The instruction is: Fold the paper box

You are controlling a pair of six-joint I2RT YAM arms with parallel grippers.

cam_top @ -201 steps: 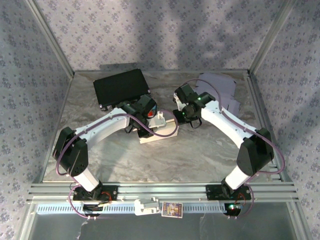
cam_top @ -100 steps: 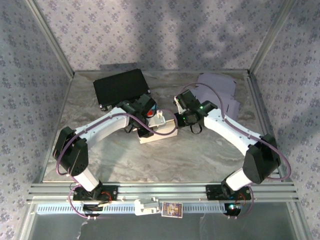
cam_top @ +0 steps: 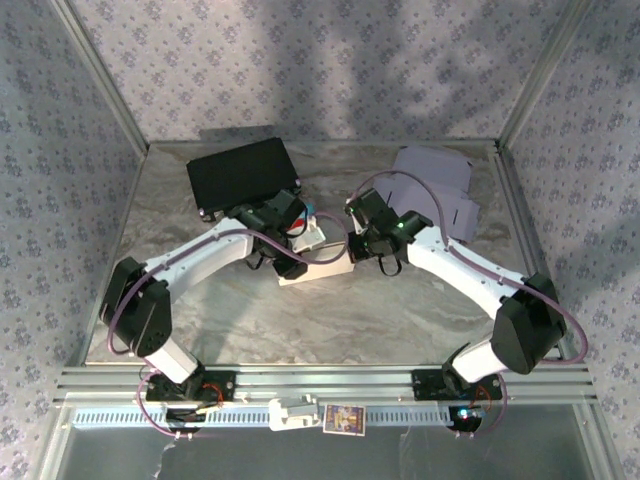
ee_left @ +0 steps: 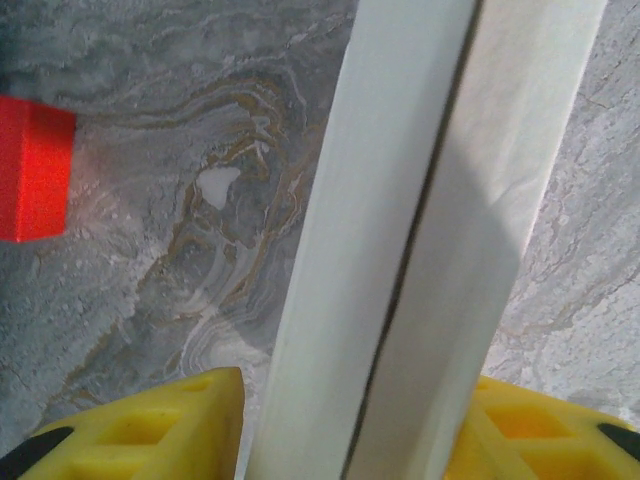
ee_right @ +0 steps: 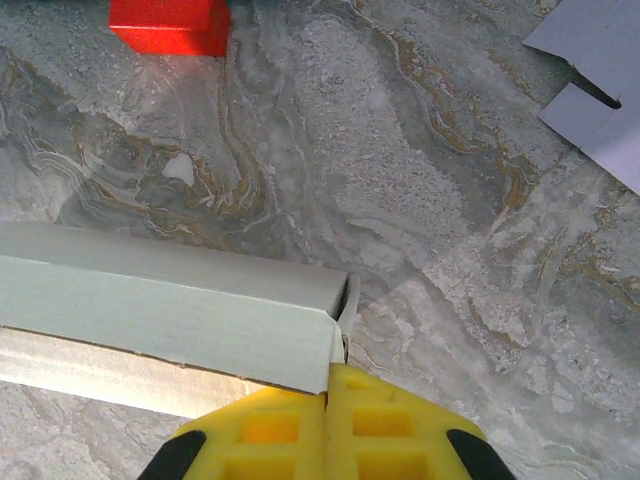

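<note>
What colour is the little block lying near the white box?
The block is bright red, clearest in the right wrist view.

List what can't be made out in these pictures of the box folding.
Top external: paper box partly hidden under both wrists; its fold state is unreadable.
Left wrist: box runs off top and bottom edges; red block cut by the left edge.
Right wrist: box's left end cut off; purple sheet cut by the right edge.

The marbled table (cam_top: 400,310) carries a paper box (cam_top: 318,270), black case (cam_top: 242,172), red block (ee_right: 170,25) and (flat) lilac sheets (cam_top: 440,175).
</note>
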